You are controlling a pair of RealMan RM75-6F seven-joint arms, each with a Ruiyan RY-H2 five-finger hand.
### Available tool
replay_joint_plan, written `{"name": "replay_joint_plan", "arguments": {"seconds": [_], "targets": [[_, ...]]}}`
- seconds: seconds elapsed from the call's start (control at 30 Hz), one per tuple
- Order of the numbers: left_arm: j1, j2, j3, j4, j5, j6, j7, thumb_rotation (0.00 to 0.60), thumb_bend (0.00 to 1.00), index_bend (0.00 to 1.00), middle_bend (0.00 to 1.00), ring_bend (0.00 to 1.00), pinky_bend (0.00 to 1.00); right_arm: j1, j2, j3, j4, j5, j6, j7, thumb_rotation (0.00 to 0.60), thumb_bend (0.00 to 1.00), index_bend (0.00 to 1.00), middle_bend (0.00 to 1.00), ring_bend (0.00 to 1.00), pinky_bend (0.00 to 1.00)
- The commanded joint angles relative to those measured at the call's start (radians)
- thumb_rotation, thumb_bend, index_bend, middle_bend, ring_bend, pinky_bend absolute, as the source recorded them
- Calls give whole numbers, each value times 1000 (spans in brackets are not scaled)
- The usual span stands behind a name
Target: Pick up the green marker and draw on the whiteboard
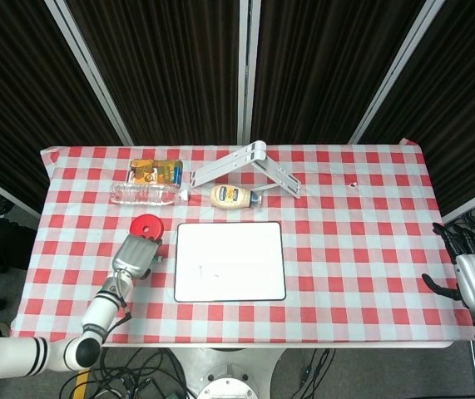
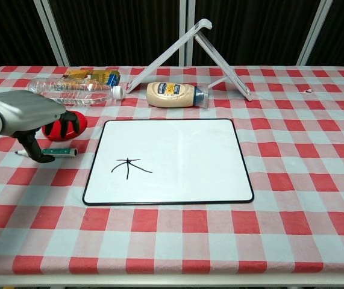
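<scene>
The whiteboard (image 1: 245, 249) (image 2: 184, 150) lies flat at the table's middle with a small black scribble (image 2: 129, 167) near its left side. The green marker (image 2: 60, 152) lies level on the cloth left of the board, touching or just above the table. My left hand (image 1: 137, 255) (image 2: 27, 117) is over it, with dark fingers (image 2: 36, 153) open and no longer gripping its barrel. In the head view the hand hides most of the marker. My right hand (image 1: 472, 278) hangs off the table's right edge, fingers apart and holding nothing.
A red disc (image 1: 146, 224) (image 2: 69, 124) sits just behind my left hand. Along the back stand a water bottle (image 2: 72, 91), a yellow box (image 2: 93, 75), a mayonnaise bottle (image 2: 175, 94) and a white folding stand (image 2: 199, 45).
</scene>
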Motion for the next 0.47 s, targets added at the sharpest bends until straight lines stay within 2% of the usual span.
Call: {"name": "replay_joint_plan", "arguments": {"seconds": [0.03, 0.13, 0.2, 0.3, 0.37, 0.47], "targets": [[39, 54, -11, -80, 60, 80, -71, 600, 170, 123, 167, 210, 396, -4, 1, 1, -2, 5, 3, 0, 600, 153, 0, 162, 0, 0], [126, 153, -19, -153, 181, 183, -233, 600, 157, 121, 167, 210, 380, -14, 8, 0, 0, 12, 10, -3, 600, 154, 0, 162, 0, 0], [203, 208, -18, -139, 275, 254, -392, 600, 142, 122, 167, 210, 377, -21, 12, 2, 0, 23, 13, -3, 600, 154, 0, 161, 0, 0], [311, 255, -14, -79, 353, 332, -631, 600, 106, 123, 167, 210, 369, -28, 9, 7, 8, 30, 22, 5, 600, 157, 0, 155, 0, 0], [365, 270, -5, -31, 371, 377, -703, 600, 91, 125, 167, 210, 357, -30, 7, 6, 12, 20, 32, 16, 600, 161, 0, 146, 0, 0], [442, 293, 38, 26, 400, 443, -703, 600, 83, 129, 167, 210, 286, -29, 5, -1, 16, -12, 45, 31, 600, 168, 0, 136, 0, 0]]}}
